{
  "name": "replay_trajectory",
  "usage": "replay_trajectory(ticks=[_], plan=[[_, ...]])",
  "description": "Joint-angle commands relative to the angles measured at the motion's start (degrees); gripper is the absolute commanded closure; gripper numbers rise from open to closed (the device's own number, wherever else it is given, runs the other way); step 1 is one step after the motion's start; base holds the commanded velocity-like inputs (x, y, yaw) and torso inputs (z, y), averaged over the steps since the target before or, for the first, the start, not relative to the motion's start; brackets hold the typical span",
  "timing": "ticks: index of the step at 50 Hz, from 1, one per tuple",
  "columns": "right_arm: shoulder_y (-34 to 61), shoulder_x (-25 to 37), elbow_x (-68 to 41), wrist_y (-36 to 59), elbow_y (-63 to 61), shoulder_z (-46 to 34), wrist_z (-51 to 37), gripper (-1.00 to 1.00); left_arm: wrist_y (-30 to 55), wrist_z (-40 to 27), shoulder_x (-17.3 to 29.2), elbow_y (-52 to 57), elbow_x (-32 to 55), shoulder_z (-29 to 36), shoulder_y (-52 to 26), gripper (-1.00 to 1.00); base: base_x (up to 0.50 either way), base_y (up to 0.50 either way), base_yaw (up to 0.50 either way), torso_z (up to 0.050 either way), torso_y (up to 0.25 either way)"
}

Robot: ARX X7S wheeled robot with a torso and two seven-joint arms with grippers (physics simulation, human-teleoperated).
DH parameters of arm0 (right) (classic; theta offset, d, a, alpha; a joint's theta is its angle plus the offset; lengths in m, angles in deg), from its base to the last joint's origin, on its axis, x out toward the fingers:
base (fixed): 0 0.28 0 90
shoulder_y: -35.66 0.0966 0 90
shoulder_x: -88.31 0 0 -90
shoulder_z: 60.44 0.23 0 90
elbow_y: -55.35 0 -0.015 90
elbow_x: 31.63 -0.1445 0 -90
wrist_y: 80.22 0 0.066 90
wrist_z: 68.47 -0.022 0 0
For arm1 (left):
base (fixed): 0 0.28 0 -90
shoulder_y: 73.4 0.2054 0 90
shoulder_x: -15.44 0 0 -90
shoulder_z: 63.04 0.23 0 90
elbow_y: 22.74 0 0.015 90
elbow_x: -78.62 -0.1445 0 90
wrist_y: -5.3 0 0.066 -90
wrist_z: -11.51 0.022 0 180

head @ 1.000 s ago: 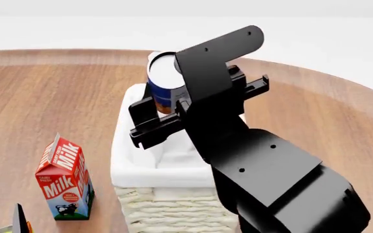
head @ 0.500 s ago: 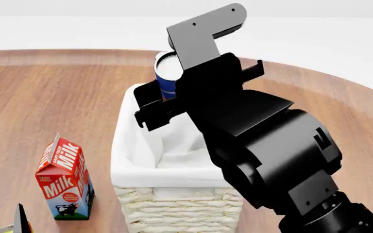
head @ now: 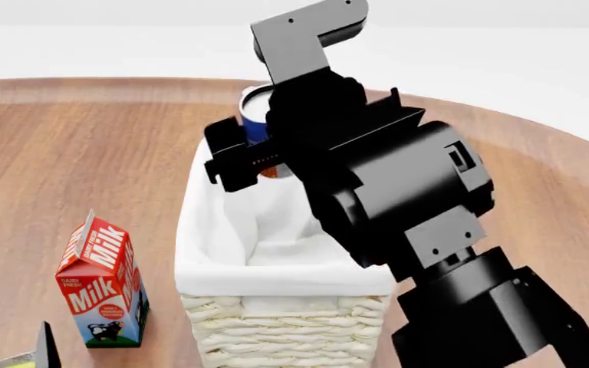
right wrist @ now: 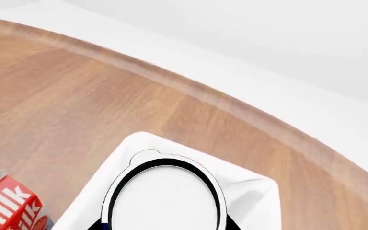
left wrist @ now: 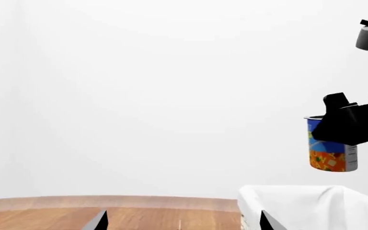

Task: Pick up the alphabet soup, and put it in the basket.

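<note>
The alphabet soup (head: 255,113), a blue can with an orange lower band and a white top, hangs upright over the far end of the basket (head: 200,253). My right gripper (head: 270,152) is shut on it, and its black body hides most of the can. In the left wrist view the alphabet soup (left wrist: 328,156) hangs above the basket's white liner (left wrist: 308,206), held by the black fingers (left wrist: 345,123). The right wrist view looks down on the can's top (right wrist: 165,199) over the liner (right wrist: 251,194). My left gripper (left wrist: 182,226) is open and empty, low at the near left.
A red and white milk carton (head: 103,280) stands left of the basket on the round wooden table (head: 59,161). It also shows in the right wrist view as the milk carton (right wrist: 8,211). My right arm (head: 448,253) covers the basket's right side.
My right arm has swung up and farther from the head camera, its wrist turning. The can has stayed in the grip above the basket's far end.
</note>
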Motion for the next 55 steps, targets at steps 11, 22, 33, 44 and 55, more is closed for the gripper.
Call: replay_trajectory(ticks=[11, 22, 33, 44, 55], plan=[[5.25, -3.3, 0.92, 0.87, 9.12, 1.53, -0.56, 1.0, 0.35, -0.25, 0.15, 0.58, -0.38, 0.53, 0.08, -1.0, 0.0, 0.0, 0.0, 0.0, 0.001], [5.25, -2.69, 0.4, 1.66, 7.61, 1.18, -1.17, 1.0, 1.46, -0.72, 0.17, 0.72, -0.58, 0.58, -0.1, -1.0, 0.0, 0.0, 0.0, 0.0, 0.001], [5.27, -2.82, 0.26, 1.57, 7.17, 0.52, -1.36, 1.0, 2.8, -1.38, 0.22, 0.71, -1.2, 0.49, -0.46, -1.0, 0.0, 0.0, 0.0, 0.0, 0.0], [5.14, -2.58, -0.05, 1.42, 6.54, 0.22, -1.61, 1.0, 2.56, -1.3, 0.17, -0.27, -0.85, 0.54, -0.89, -1.0, 0.0, 0.0, 0.0, 0.0, -0.072], [4.99, -2.44, -0.19, 0.65, 6.91, -0.01, -1.52, 1.0, 2.21, -1.34, 0.17, -0.37, -0.72, 0.7, -0.89, -1.0, 0.0, 0.0, 0.0, 0.0, -0.081]])
